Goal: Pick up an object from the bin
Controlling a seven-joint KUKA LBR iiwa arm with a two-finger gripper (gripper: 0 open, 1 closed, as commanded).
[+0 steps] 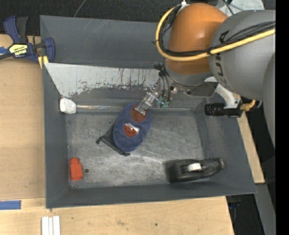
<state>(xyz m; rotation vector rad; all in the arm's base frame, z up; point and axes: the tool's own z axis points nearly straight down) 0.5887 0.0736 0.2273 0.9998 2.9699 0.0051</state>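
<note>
1. The thing nearest the gripper [140, 112] is a blue cap [129, 132], soft-looking and rounded, with red patches on top. It lies on the bin [54, 146] floor near the middle, a little toward the back wall. The gripper's tip is at the cap's upper right end, at or just above its surface.
2. I cannot tell whether the gripper is wide or narrow. Its tip is small here and merges with a reddish patch on the cap, so nothing can be called held.
3. Risk: the cap looks limp. A grip on one edge would likely catch only a fold of cloth, which could slide out as the arm [247, 48] lifts.
4. Risk: the contact is at the cap's end, not its middle. If it comes up it would probably hang lopsided, and its dark strap at the lower left could drag along the floor.
5. Risk: the back wall is close behind the gripper. A push further that way could shove the cap up against the slope instead of closing on it.
6. The other things are well apart and unlikely to interfere: a white lump [67, 105] at the far left, an orange block [76, 170] in the front left corner and a black tape dispenser [193, 170] at the front right.
7. Pose: the arm comes in from the right, above the bin's back right corner, its orange cover [198, 33] uppermost. The gripper slants down and to the left from the wrist to the cap.
</note>
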